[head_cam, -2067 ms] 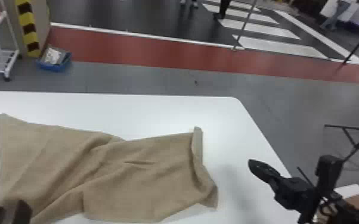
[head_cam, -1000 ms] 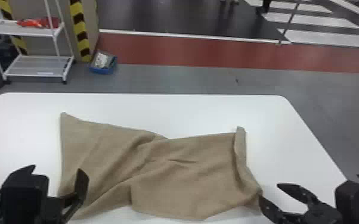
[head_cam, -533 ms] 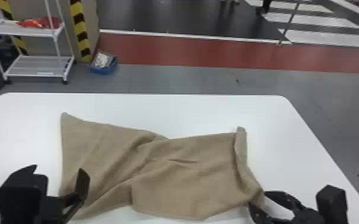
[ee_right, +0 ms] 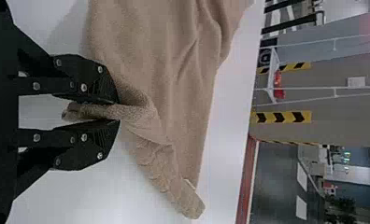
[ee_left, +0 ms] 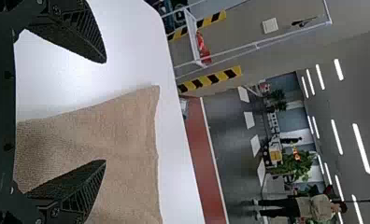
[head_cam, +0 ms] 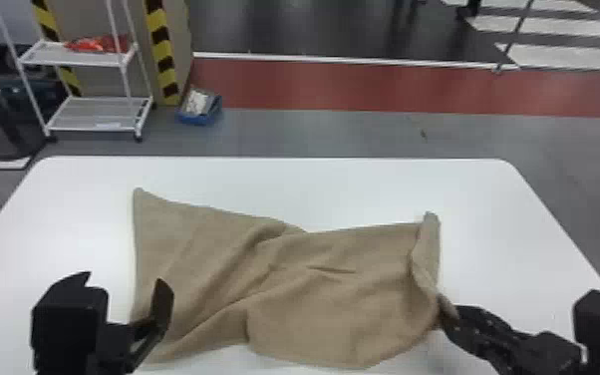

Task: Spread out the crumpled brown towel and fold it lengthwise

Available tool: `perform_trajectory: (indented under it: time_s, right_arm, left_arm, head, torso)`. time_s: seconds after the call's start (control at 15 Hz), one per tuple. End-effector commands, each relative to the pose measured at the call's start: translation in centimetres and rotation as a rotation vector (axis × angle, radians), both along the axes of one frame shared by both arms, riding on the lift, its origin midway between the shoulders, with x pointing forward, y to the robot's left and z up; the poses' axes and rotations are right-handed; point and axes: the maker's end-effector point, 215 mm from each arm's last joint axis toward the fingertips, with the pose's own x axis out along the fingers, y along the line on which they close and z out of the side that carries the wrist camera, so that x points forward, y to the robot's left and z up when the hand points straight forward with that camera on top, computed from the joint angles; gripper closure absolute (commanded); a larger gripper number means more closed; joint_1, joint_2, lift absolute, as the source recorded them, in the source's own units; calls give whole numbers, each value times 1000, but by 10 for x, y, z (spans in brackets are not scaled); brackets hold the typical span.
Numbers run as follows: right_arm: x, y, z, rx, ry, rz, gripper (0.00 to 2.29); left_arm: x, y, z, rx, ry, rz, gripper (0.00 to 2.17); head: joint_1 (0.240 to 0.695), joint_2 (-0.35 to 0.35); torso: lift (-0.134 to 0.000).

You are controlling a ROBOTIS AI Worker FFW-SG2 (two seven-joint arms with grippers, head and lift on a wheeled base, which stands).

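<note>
You're pinching the brown towel (head_cam: 324,309) near-right in your right pincer (ee_right: 118,111); left pincer (ee_left: 105,112) is sitting spread. Towel's lying rumpled on the table (head_cam: 493,199), likely handling light, limp; you're wanting its near-left corner.

Head view facing forward, down

The towel (head_cam: 334,309) was a plain sandy brown and the worktop (head_cam: 344,189) plain white. The left gripper (head_cam: 124,280) and right gripper (head_cam: 447,311) were black. Beyond the worktop's far left corner were a white rack (head_cam: 99,114), red items (head_cam: 97,44) and tape (head_cam: 162,50) striped black and yellow. Past the far edge were a blue box (head_cam: 199,119), grey floor (head_cam: 339,133), a brick-red band (head_cam: 364,87) and dark ground (head_cam: 304,30) with white bars (head_cam: 558,27).
</note>
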Motion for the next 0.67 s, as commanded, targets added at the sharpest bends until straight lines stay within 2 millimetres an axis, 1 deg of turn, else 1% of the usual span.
perform_trajectory:
  time_s: [0.0,0.07,0.13,0.2,0.27,0.33,0.4,0.47,0.53,0.6]
  right_arm:
    - [19,5,58,88,-74,-17,1450]
    - [27,1,76,123,-87,-39,1450]
    - [42,-15,92,134,-105,-89,1450]
    - [61,-48,104,150,-110,-172,1450]
    - [72,-78,103,177,-96,-242,1450]
    - [79,-109,92,188,-69,-308,1450]
    - [79,-128,72,184,-32,-344,1450]
    - [76,-136,55,167,-8,-359,1450]
    - [72,-149,37,158,15,-393,1450]
    - [66,-156,20,162,44,-414,1450]
  left_arm:
    - [2,-2,1,-7,-1,-1,137]
    - [2,-2,2,-6,-3,-1,137]
    - [2,-2,3,-5,-5,2,137]
    - [1,0,5,-3,-7,6,137]
    - [-3,1,5,-1,-4,7,137]
    - [-5,7,6,4,-6,16,137]
    - [-6,10,5,8,-4,20,137]
    - [-6,11,2,6,1,20,137]
    - [-6,11,1,3,2,19,137]
    - [-6,10,1,0,3,16,137]
  head:
    - [695,-76]
    - [695,-73]
    - [695,-71]
    - [695,-74]
    - [695,-84]
    - [695,-106]
    - [695,-131]
    - [695,-162]
    - [695,-189]
    - [695,-224]
  torso:
    - [-125]
    - [-125]
    - [-125]
    - [-125]
    - [-125]
    - [-125]
    - [-125]
    - [-125]
    - [-125]
    - [-125]
